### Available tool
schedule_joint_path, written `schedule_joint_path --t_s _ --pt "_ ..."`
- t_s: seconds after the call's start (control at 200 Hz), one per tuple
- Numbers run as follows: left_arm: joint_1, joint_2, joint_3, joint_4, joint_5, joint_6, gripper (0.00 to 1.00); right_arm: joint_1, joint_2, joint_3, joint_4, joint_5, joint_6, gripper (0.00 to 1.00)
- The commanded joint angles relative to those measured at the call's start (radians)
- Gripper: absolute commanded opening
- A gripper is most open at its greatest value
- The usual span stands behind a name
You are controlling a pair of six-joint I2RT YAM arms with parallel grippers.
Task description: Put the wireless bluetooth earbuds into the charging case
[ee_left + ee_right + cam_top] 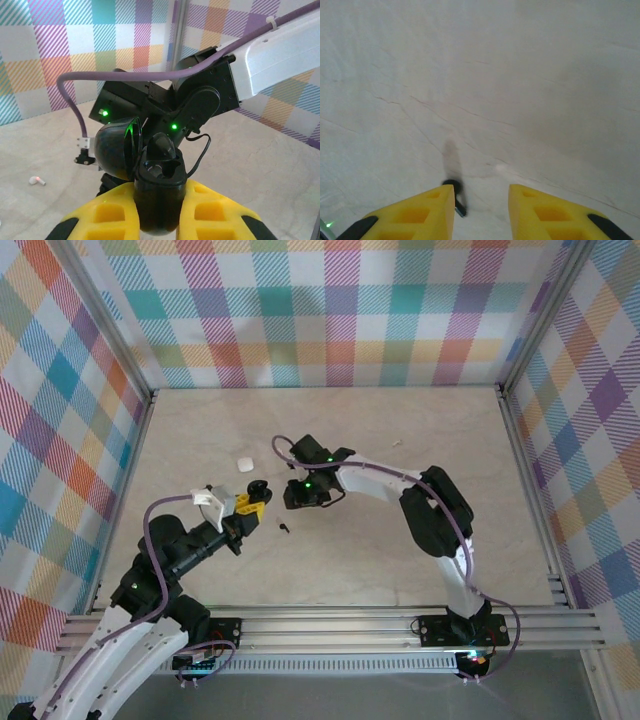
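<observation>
While left hand (160,216) grips case (160,175), right hand (481,196) part open, black earbud (456,191) beside finger (427,212).

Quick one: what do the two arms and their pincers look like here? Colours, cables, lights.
Both arms mix white link shells with black joint housings: left arm, right arm. A purple cable runs along each, and green LEDs glow on the right arm's joints. Left pincer and right pincer have yellow fingers with rectangular recesses.

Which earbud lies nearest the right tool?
The black earbud, right beside one finger of the right tool; the white earbud lies apart from it.
</observation>
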Motion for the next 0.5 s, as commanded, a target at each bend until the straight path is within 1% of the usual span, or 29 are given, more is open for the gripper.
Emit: schedule_joint_path --t_s 0.0,0.145,0.245,0.345,0.495 --pt "-0.009 -0.033 0.000 -0.033 -0.028 0.012 0.00 0.036 0.049 0.080 -0.072 0.019 -0.047 0.31" --pt "-0.009 -0.069 -0.006 -0.044 -0.041 0.002 0.00 0.083 0.093 0.144 -0.137 0.067 -0.112 0.31" --pt "-0.008 -0.086 -0.002 -0.052 -0.042 -0.001 0.00 0.112 0.104 0.164 -0.177 0.123 -0.160 0.32" --pt "-0.009 -0.090 0.005 -0.060 -0.042 0.002 0.00 0.125 0.113 0.182 -0.212 0.165 -0.185 0.32" --pt "-0.009 -0.088 0.009 -0.063 -0.035 0.000 0.00 0.144 0.133 0.219 -0.261 0.194 -0.223 0.33"
